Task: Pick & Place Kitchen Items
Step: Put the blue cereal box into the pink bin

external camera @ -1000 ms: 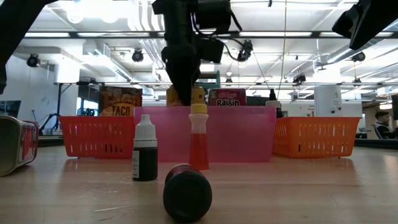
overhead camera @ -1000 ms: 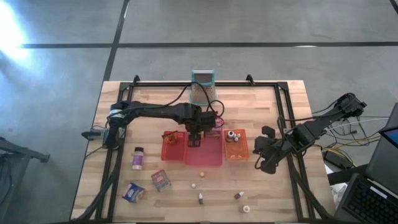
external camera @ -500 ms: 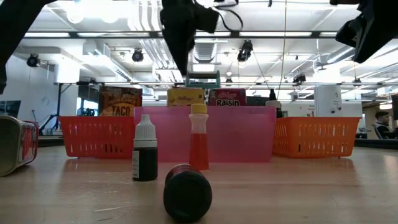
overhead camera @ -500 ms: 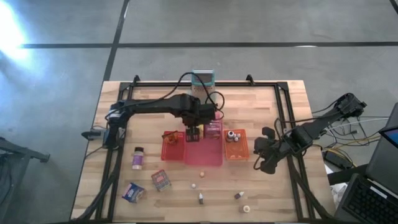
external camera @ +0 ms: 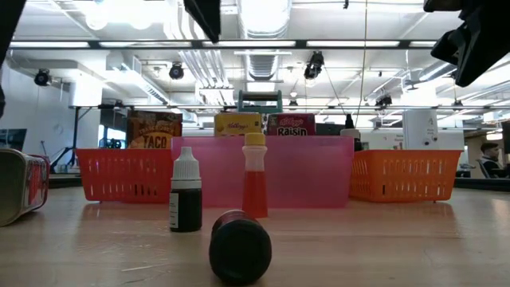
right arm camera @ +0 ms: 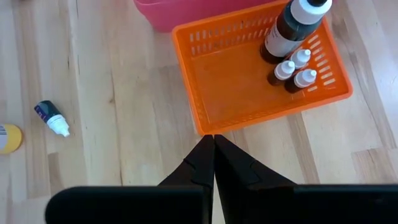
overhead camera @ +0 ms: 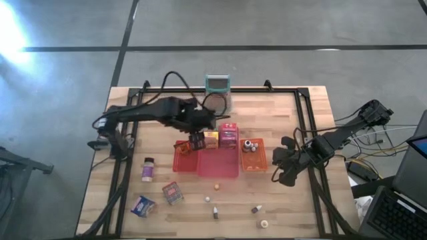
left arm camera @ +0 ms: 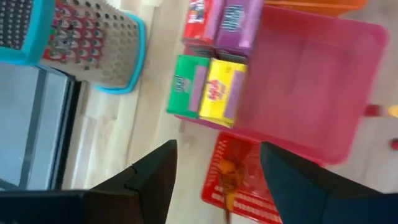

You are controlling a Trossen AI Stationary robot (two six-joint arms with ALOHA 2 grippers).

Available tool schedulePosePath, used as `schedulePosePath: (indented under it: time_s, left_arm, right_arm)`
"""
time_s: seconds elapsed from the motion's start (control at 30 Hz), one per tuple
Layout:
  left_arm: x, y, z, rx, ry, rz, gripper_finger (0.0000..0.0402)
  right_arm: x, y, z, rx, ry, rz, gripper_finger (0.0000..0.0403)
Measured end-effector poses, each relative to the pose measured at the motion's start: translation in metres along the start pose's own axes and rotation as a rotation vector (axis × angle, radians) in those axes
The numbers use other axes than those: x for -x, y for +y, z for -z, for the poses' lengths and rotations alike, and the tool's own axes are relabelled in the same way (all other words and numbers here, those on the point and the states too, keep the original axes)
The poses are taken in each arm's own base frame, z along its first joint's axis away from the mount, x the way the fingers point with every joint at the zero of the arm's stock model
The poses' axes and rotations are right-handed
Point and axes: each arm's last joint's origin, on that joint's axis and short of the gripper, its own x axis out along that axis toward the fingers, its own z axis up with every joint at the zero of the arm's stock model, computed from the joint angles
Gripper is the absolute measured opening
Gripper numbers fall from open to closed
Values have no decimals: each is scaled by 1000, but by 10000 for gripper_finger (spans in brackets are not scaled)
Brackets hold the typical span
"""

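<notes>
The left gripper (left arm camera: 214, 180) is held open and empty above the red tray (overhead camera: 186, 154). At its 3 o'clock in the high view, a yellow box (overhead camera: 211, 139) and a green box (left arm camera: 188, 86) are stood in the pink bin (overhead camera: 218, 164). The right gripper (right arm camera: 213, 163) is kept shut, empty, at the orange basket's (overhead camera: 253, 162) 4 o'clock.

Lit brightly and evenly from overhead, with ceiling lights (external camera: 263, 16) blown out to white glare in the low view. Washed by a pale glare patch at the floor (overhead camera: 10, 33) in the high view. Blurred close up on the dark cap (external camera: 239, 247); soft throughout the left wrist view.
</notes>
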Motion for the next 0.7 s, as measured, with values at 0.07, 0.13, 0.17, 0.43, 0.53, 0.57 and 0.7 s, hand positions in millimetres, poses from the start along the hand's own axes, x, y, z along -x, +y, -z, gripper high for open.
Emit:
schedulePosePath:
  time_s: [0.07,0.13,0.17,0.43,0.53,0.57,0.7]
  left_arm:
    - [6,-7,7,4,-5,13,233]
    - [12,-16,16,16,-10,23,234]
    - [14,-21,21,26,-11,23,234]
    - [28,-61,69,151,7,17,233]
    - [31,-76,90,157,25,27,234]
    - [31,-81,97,164,31,31,234]
    - [33,-98,126,232,47,33,233]
  right_arm:
    - [0,0,0,-1,-2,-1,8]
    - [0,1,-1,-4,-9,-7,8]
    - [0,1,-1,-5,-13,-10,8]
    - [0,1,-2,-3,-16,-12,8]
    - [0,1,-2,-9,-17,-13,8]
    - [0,1,-2,-17,-17,-13,8]
    - [0,1,-2,-38,-17,-14,8]
